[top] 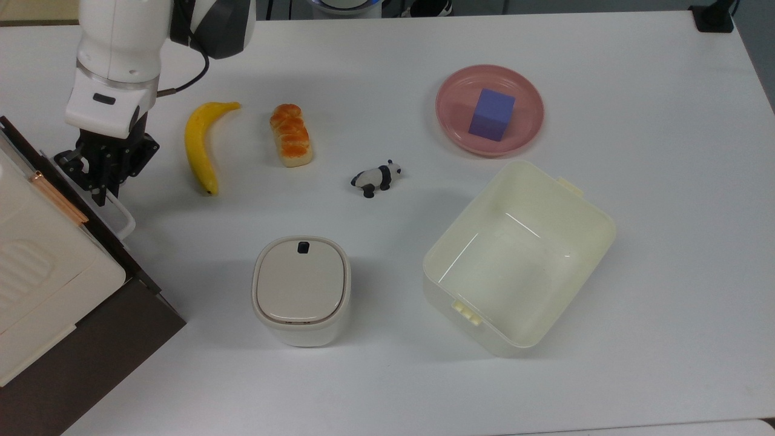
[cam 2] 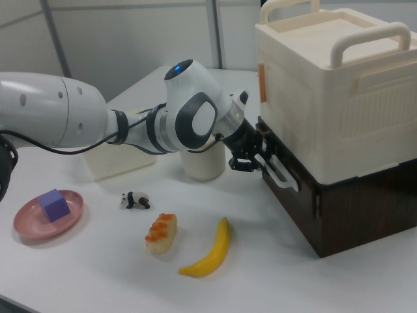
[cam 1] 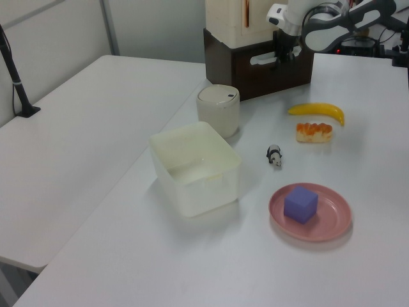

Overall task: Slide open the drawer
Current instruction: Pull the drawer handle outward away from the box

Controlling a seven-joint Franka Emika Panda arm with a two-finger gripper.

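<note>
On the white surface [top: 424, 375], at the top view's left edge, the dark-fronted drawer [cam 2: 306, 208] barely out of its cabinet, white handle [top: 121, 215] clenched in the end effector [top: 103, 184]: grasp made, nearly whole pull left.

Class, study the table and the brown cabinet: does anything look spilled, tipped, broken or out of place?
Nothing stands out. The yellow banana, bread roll, toy panda and lidded white bin sit tidily; the purple cube rests on the pink plate.
</note>
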